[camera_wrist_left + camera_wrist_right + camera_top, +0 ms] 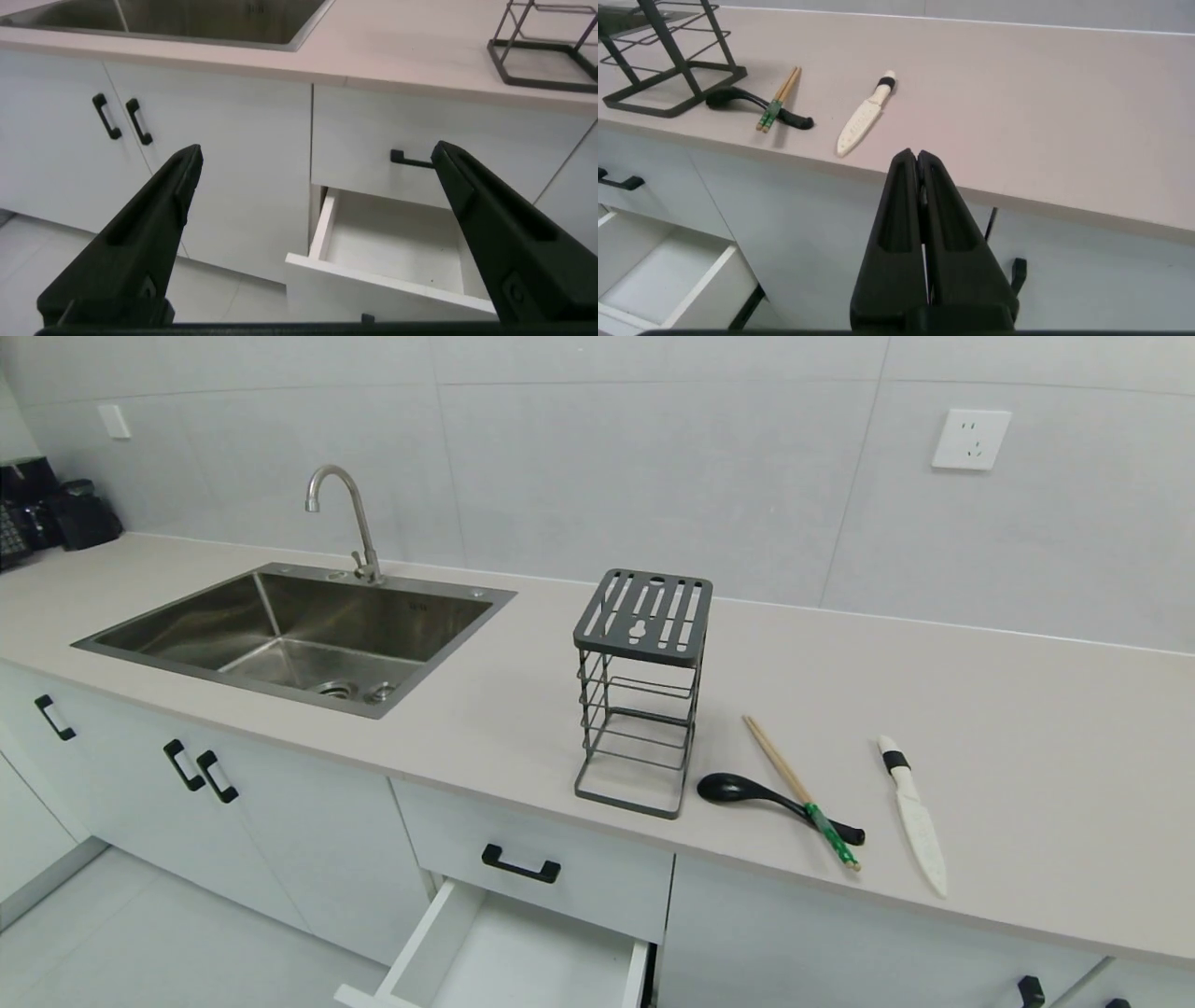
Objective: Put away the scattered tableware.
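Near the counter's front edge lie a black spoon [761, 795] [738, 101], a pair of wooden chopsticks [799, 791] [779, 97] with green ends crossing its handle, and a white knife [912, 813] [866, 113] to their right. A dark wire rack [640, 689] [663, 51] [549, 42] stands to their left. My left gripper [318, 159] hangs open below counter level, facing the cabinet fronts and the open drawer [397, 257] [509, 952]. My right gripper [921, 168] is shut with nothing in it, held in front of the counter edge, short of the knife.
A steel sink [294, 635] with a tap [344, 513] is set into the counter at the left. Cabinet doors with black handles [121, 117] run below. A wall socket [971, 439] sits on the tiled wall. Bare counter stretches right of the knife.
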